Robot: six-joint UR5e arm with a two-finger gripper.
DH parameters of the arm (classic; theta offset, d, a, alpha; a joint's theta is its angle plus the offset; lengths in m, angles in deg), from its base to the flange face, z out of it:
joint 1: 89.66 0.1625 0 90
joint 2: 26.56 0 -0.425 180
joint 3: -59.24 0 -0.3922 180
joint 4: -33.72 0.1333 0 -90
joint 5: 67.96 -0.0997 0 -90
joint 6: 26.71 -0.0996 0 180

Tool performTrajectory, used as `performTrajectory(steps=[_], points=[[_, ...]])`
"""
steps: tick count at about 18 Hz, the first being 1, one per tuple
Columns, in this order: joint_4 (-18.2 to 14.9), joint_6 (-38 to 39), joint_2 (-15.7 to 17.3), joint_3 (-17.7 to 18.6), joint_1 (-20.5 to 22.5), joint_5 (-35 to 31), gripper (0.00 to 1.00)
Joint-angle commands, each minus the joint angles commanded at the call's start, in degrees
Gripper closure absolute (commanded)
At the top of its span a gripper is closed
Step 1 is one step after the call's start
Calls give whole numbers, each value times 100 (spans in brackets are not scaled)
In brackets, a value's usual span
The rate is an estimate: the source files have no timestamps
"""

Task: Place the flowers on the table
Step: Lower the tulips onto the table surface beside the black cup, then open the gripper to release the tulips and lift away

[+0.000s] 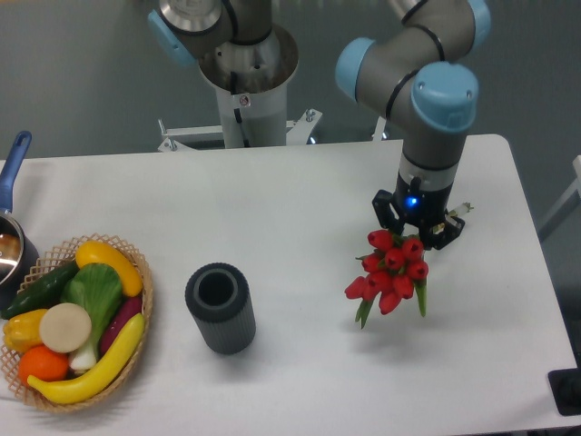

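The flowers (388,271), a bunch of red tulips with green leaves, hang buds-forward toward the camera at the right side of the white table (300,209). My gripper (418,229) points down just behind them and is shut on their stems, whose ends show behind the gripper at the right. The bunch sits low over the tabletop; I cannot tell whether it touches the surface.
A dark ribbed cylindrical vase (220,307) stands upright left of the flowers. A wicker basket of vegetables (73,320) is at the front left, with a blue-handled pot (13,238) behind it. The arm's base (247,73) stands beyond the far edge.
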Motion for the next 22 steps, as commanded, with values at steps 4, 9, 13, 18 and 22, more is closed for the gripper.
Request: performTrajectory(steps=[4, 9, 13, 18, 22], points=[[17, 9, -282, -18, -88, 0, 56], [18, 18, -379, -18, -141, 18, 39], [35, 35, -309, -53, -150, 44, 0], [35, 9, 25, -227, -115, 44, 0], [-61, 0, 297, -580, 86, 26, 0]])
